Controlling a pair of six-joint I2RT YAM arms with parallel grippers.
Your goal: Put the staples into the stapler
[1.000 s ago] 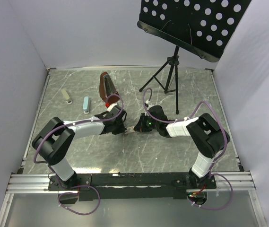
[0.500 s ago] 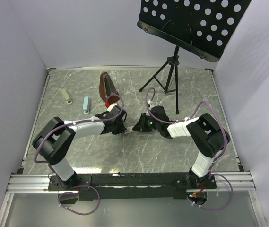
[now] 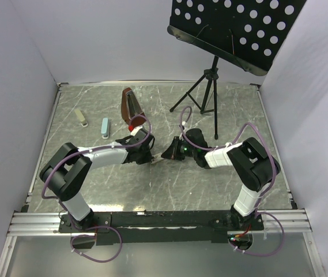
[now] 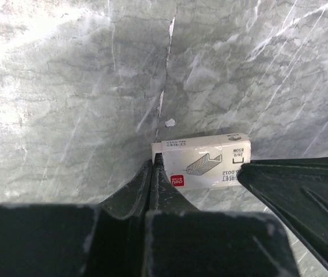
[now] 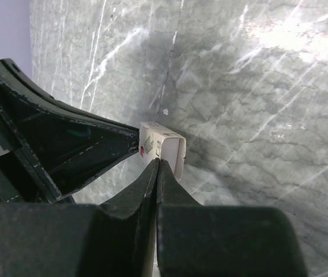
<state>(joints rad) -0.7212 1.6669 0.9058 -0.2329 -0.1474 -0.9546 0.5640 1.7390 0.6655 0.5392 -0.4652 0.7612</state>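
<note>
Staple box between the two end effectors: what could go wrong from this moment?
1. The left end effector and the right end effector are both shut with tips at the staple box; no firm pinch is visible, so it may slide on the smooth table.
2. They nearly touch across this small box and may collide or crush it.
3. The stapler lies apart, farther back; the box's contents could spill during transfer.

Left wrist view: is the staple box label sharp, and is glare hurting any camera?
Left wrist: the staple box is sharp, its staple drawing clear, small print hard to read; glare whitens the table at upper left. Right wrist: the box end is in focus, glare on the table at upper right. Top external: evenly lit, box too small to make out.
</note>
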